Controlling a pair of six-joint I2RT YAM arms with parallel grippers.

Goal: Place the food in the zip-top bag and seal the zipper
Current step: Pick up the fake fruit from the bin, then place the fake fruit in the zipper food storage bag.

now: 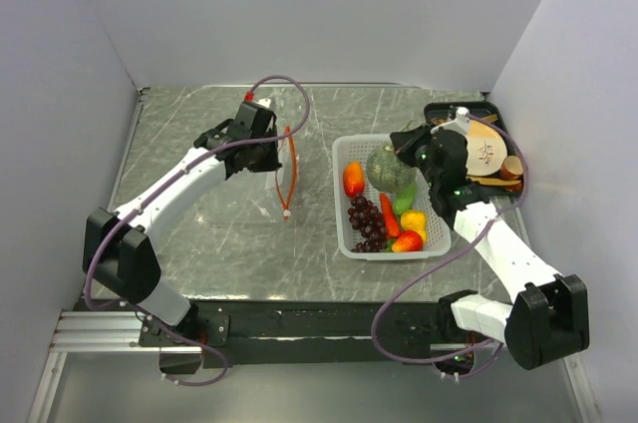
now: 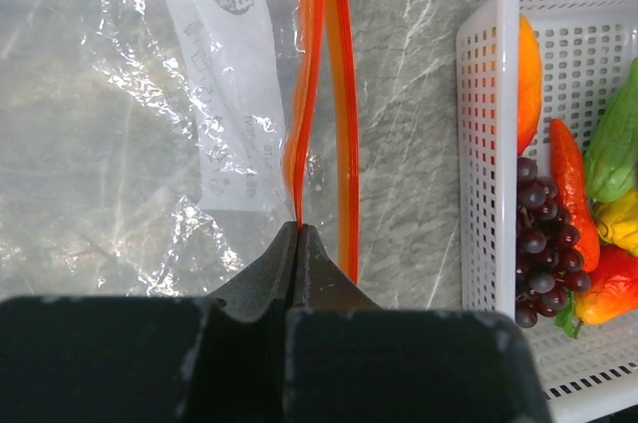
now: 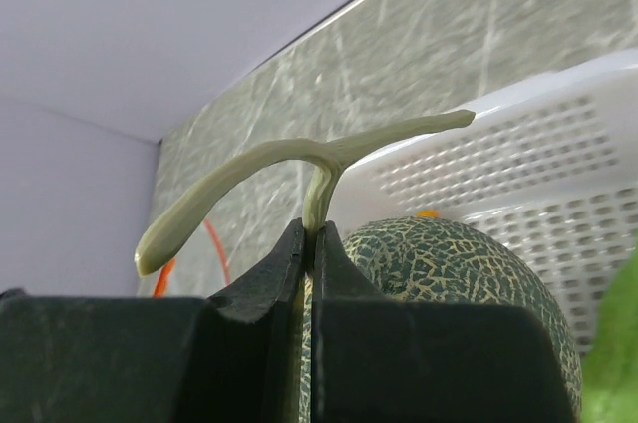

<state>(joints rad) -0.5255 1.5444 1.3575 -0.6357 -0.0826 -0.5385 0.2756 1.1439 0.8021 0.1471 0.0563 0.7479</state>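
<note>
Your left claw (image 2: 299,228) is clamped shut on one lip of the zipper (image 2: 345,114), pinching the orange-red strip near its middle. The other lip runs just beside it, so the mouth gapes slightly. The zip-top bag (image 2: 150,114) hangs from that claw, left of centre. Right of it, not touching, sits the white basket (image 1: 339,194). All the food (image 1: 387,206) is in there: orange-red tomato (image 1: 353,179) by the left wall, purple grapes (image 1: 367,221) nearer you, then carrot (image 1: 388,213), green piece (image 1: 405,199), yellow piece (image 1: 414,219) and red piece (image 1: 407,240). The melon (image 3: 449,273) is at the basket's far end. Your right claw (image 3: 311,235) is closed on its pale stem (image 3: 299,156), jaws tight either side. Can't tell whether the melon is off the basket floor. Far right: black tray (image 1: 483,105) with a tan disc (image 1: 485,152).
</note>
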